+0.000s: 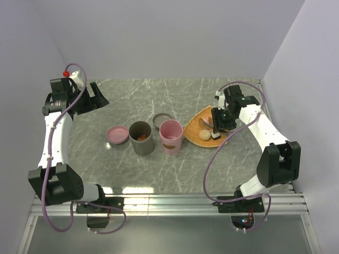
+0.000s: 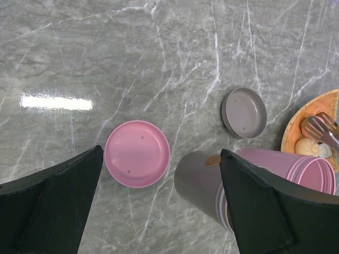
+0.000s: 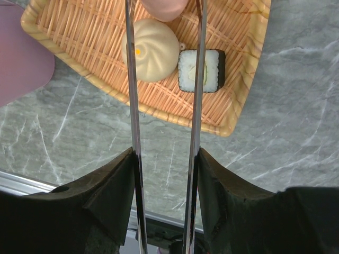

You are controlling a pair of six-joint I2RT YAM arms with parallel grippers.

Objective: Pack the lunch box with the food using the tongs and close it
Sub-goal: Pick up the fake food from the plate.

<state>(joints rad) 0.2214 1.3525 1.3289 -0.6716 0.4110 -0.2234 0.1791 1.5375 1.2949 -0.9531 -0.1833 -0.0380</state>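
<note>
My right gripper [image 1: 222,119] [image 3: 165,153] is closing on the tongs [image 3: 131,79], whose two silver arms reach out over the orange woven tray [image 1: 195,126] [image 3: 85,47]. On the tray lie a beige ball [image 3: 150,50] [image 1: 204,135], a dark block with a white face [image 3: 213,70] and a pink ball [image 3: 163,6] between the tong arms at the frame's top edge. The lunch box is a grey cylinder [image 1: 141,137] [image 2: 198,182] holding orange-brown bits and a pink cylinder [image 1: 171,136] [image 2: 296,164], both uncovered. My left gripper [image 1: 100,100] [image 2: 160,151] hangs open and empty at the far left.
A pink lid [image 1: 117,134] [image 2: 136,153] lies left of the grey cylinder. A grey lid [image 1: 162,120] [image 2: 243,112] lies behind the two cylinders. The tray sits close to the pink cylinder's right side. Walls close in the marble table on three sides.
</note>
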